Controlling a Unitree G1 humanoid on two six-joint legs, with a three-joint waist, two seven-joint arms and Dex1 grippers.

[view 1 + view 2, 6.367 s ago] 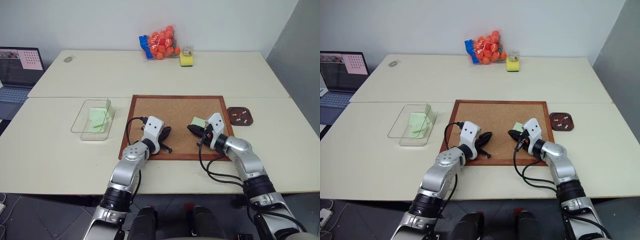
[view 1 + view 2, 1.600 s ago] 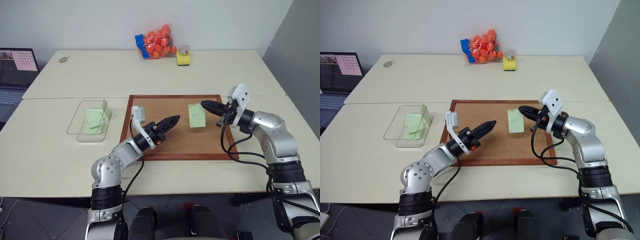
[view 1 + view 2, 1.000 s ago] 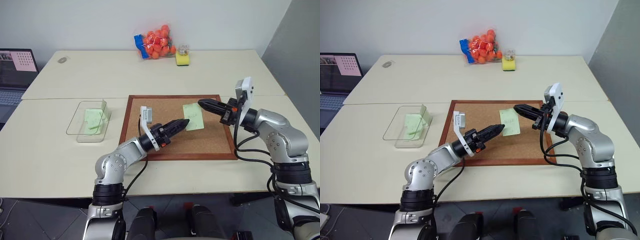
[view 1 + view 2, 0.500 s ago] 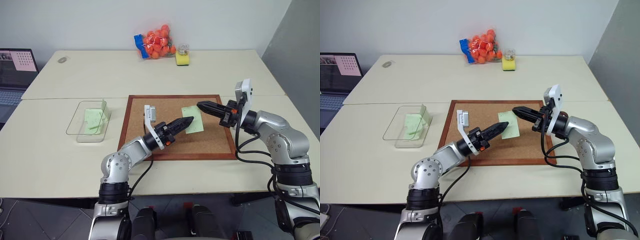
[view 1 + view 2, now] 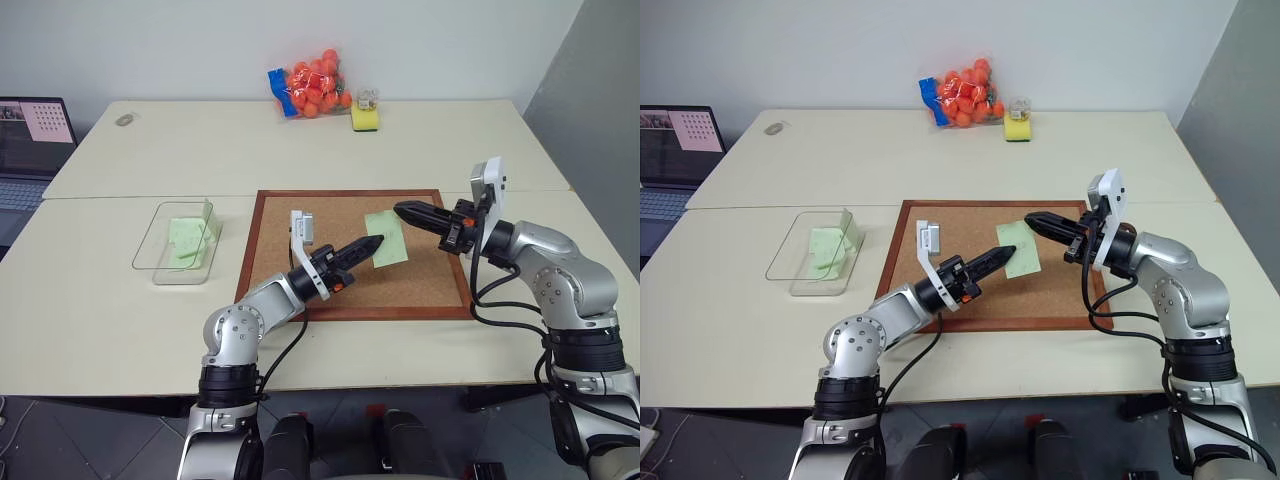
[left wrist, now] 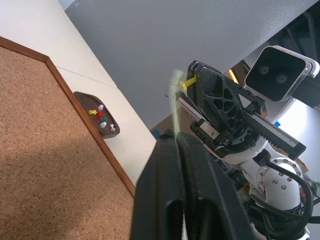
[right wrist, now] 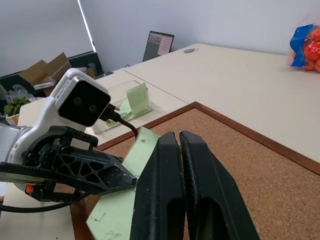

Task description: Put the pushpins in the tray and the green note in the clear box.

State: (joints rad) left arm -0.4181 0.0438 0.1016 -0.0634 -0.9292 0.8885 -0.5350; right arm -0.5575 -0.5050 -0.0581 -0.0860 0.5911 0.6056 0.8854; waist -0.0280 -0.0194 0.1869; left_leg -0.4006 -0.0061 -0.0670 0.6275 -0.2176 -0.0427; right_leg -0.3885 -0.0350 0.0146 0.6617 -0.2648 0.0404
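While both pincers meet above the corkboard (image 5: 300, 215), the step in hand looks like parting the green note (image 5: 386, 240) from its last pin. The right pincer (image 5: 400, 209) is pressed together on what the left wrist view shows as a yellow pin (image 6: 187, 83) at the note's top edge. The left pincer (image 5: 377, 242) is clamped on the note's left edge, so the note hangs tilted between them, clear of the cork. Next, I judge, the right arm should draw the pin straight out while the left holds firm. The pin then goes to the tray (image 6: 80, 95), just past the board's frame on the right arm's side, where other pushpins (image 6: 102, 119) already lie. The note must cross the board to the clear box (image 5: 150, 240) on the surface (image 5: 120, 330) at the left. That box already holds a paler note (image 5: 185, 240), leaning up inside. Thin paper may tear or slip if the pull is skewed. A bag of orange balls (image 5: 315, 88), a sponge (image 5: 364, 118) and a laptop (image 5: 30, 130) sit well away, blocking nothing.
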